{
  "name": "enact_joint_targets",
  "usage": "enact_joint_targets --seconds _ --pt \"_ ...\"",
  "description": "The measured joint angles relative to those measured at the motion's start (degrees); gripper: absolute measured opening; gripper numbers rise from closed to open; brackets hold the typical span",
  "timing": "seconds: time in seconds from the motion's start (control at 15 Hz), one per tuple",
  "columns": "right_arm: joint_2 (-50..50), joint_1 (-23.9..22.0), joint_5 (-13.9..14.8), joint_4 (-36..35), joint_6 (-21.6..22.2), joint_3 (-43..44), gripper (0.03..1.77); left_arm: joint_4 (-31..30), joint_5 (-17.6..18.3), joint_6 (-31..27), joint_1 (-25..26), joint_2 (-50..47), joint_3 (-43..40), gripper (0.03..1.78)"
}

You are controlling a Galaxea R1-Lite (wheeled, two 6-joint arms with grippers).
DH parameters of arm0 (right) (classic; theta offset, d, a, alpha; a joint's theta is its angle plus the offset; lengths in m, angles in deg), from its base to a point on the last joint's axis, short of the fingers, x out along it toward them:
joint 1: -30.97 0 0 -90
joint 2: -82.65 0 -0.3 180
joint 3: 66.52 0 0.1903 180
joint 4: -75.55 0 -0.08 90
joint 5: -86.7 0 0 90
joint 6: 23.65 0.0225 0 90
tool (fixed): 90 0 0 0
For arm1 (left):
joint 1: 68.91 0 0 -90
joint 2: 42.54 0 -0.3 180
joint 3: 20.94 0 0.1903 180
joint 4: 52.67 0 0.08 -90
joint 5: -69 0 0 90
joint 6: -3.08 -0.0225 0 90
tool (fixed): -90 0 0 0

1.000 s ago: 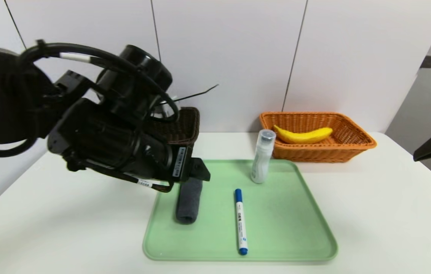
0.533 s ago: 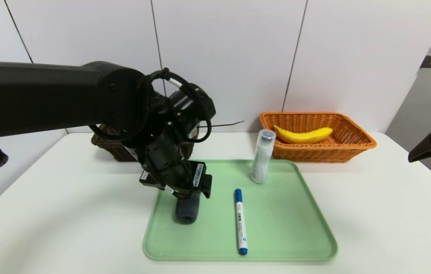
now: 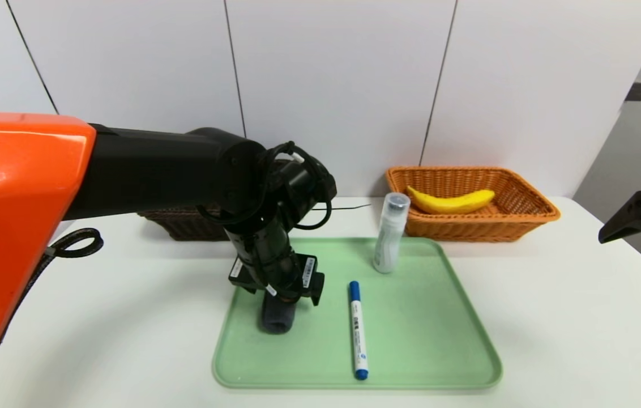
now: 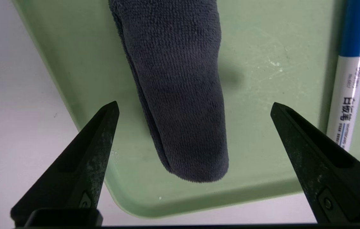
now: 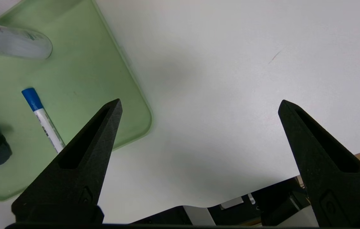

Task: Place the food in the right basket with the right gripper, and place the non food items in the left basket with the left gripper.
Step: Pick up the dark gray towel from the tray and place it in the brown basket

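Note:
The yellow banana (image 3: 451, 201) lies in the orange right basket (image 3: 530, 214) at the back right. The dark brown left basket (image 3: 180, 224) is mostly hidden behind my left arm. On the green tray (image 3: 439, 345) lie a rolled grey cloth (image 3: 276, 318) (image 4: 180, 95) and a blue-capped white marker (image 3: 358, 334) (image 4: 347, 101), and a whitish bottle (image 3: 389, 235) stands upright. My left gripper (image 4: 194, 106) hangs open just above the cloth, one finger on each side, apart from it. My right gripper (image 5: 199, 103) is open and empty over bare table at the head view's right edge.
The white table (image 3: 569, 317) ends close beyond the right gripper, with dark equipment (image 5: 262, 206) below its edge. The left arm's orange upper segment (image 3: 9, 226) fills the head view's left side. A white panelled wall stands behind the baskets.
My left arm has swung in from the left and come down over the rolled cloth, uncovering part of the dark basket. The right gripper has crept slightly inward at the right edge.

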Motion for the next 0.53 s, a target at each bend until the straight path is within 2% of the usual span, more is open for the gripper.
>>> enact_joint_targets --seconds 0.53 --pt "-0.05 0.00 -0.27 0.06 -0.02 -0.20 1.70 -0.02 0.20 0.06 1.30 3.69 2.71 1.69"
